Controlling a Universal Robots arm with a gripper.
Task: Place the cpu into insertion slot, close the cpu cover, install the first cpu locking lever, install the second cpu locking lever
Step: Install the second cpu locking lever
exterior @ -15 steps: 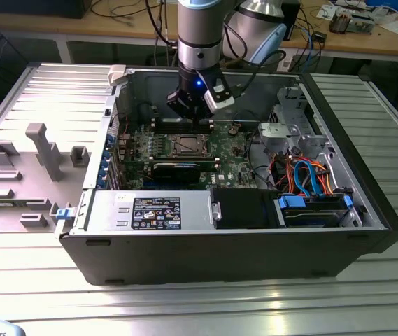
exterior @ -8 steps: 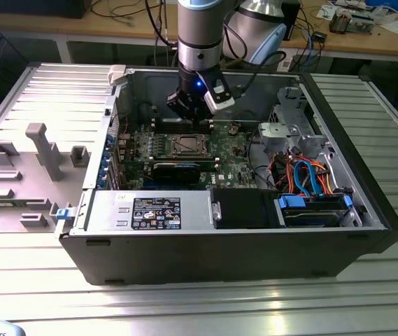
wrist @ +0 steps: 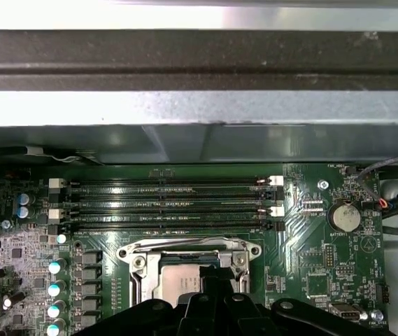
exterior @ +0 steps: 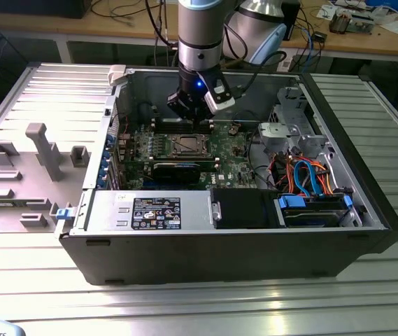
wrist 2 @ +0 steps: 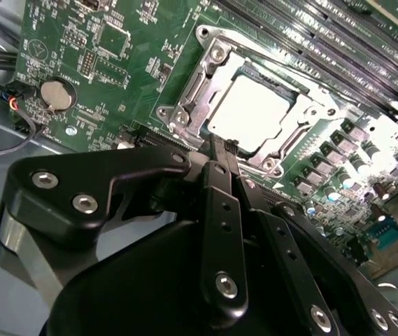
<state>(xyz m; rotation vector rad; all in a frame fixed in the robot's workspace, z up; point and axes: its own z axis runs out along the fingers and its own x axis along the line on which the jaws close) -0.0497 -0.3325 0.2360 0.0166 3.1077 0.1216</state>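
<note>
The cpu [wrist 2: 250, 112] lies flat in the insertion slot [wrist 2: 185, 119] on the green motherboard, its pale face showing through the open middle of the cpu cover [wrist 2: 209, 73], which lies down over it. My gripper [wrist 2: 221, 145] is shut with nothing between its fingers, its tip right at the socket's near rim. From the first wrist view the cpu [wrist: 182, 283] and cpu cover [wrist: 188, 250] sit just past the gripper [wrist: 216, 271]. In the exterior view the gripper [exterior: 197, 119] hangs inside the open computer case, just behind the insertion slot [exterior: 185, 145].
Slim memory slots [wrist: 167, 203] run beside the socket. A coin battery [wrist: 343, 217] and cables lie to one side. A long black card [exterior: 176, 170] sits in front of the socket. Drive bays with blue and orange cables [exterior: 310, 178] are at the exterior view's right. The case walls [exterior: 219, 245] surround the board.
</note>
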